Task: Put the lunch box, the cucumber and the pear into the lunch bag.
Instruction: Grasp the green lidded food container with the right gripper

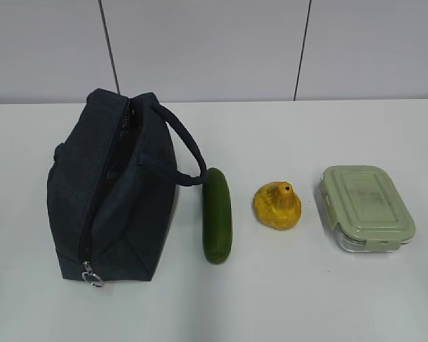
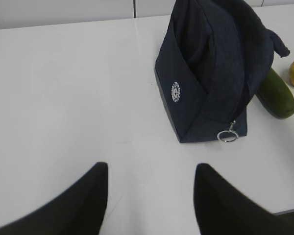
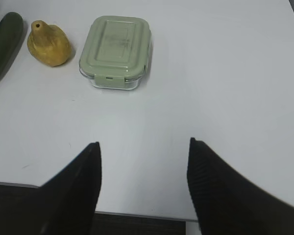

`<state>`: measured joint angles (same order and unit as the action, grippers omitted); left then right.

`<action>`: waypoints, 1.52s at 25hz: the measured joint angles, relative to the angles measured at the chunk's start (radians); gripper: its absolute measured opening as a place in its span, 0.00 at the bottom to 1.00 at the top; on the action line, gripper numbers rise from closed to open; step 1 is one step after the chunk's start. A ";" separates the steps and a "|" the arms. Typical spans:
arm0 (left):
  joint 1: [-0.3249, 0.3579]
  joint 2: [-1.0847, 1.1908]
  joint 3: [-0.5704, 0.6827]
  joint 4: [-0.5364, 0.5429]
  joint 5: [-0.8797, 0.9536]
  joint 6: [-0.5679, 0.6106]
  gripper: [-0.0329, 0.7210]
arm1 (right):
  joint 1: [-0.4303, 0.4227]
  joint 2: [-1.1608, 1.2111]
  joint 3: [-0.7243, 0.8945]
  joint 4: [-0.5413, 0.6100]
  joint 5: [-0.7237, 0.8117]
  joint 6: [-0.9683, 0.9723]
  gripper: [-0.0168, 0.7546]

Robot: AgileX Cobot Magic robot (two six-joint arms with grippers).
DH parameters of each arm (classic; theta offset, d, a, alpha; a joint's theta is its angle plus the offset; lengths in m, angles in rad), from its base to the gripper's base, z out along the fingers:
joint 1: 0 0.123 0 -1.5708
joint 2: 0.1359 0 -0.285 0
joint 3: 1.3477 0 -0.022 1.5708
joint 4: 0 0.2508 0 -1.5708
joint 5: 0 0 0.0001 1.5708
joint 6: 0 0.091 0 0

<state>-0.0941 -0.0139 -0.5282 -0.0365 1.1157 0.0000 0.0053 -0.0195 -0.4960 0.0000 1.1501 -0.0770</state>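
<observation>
Both tools were idle. The left gripper point(image 2: 151, 188) stood partly open with nothing between its fingers, hovering over bare table point(image 2: 63, 98) near the lunch bag point(image 2: 210, 73). The right gripper point(image 3: 143, 169) was also partly open and empty, hanging above the table's near edge with the lunch box point(image 3: 115, 51) beyond it.

In the exterior view the items lay in a row: the lunch bag at far left, standing upright with the zipper running toward the near end, where the silver ring pull point(image 1: 93, 278) sat; the cucumber point(image 1: 217, 214) just right of it, close under a loop handle point(image 1: 189, 153); then the pear point(image 1: 277, 205); then the lunch box at right.

The likeliest trouble was the bag mouth. It looked only narrowly parted, so the soft fabric could sag shut and block the wide lunch box unless one arm held it open. The glass-sided box might slip in a shallow pinch, and the round cucumber could roll away when nudged or snag the handle.
</observation>
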 joint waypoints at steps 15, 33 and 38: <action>0.000 0.000 0.000 0.000 0.000 0.000 0.50 | 0.000 0.240 -0.114 0.000 -0.119 0.042 0.60; 0.000 0.000 0.000 0.000 0.000 0.000 0.50 | 0.000 1.019 -0.463 0.076 -0.206 0.044 0.71; 0.000 0.000 0.000 0.000 0.000 0.000 0.50 | 0.000 1.266 -0.580 0.077 -0.193 0.017 0.71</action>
<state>-0.0941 -0.0139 -0.5282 -0.0365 1.1157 0.0000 0.0053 1.2462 -1.0761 0.0773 0.9575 -0.0605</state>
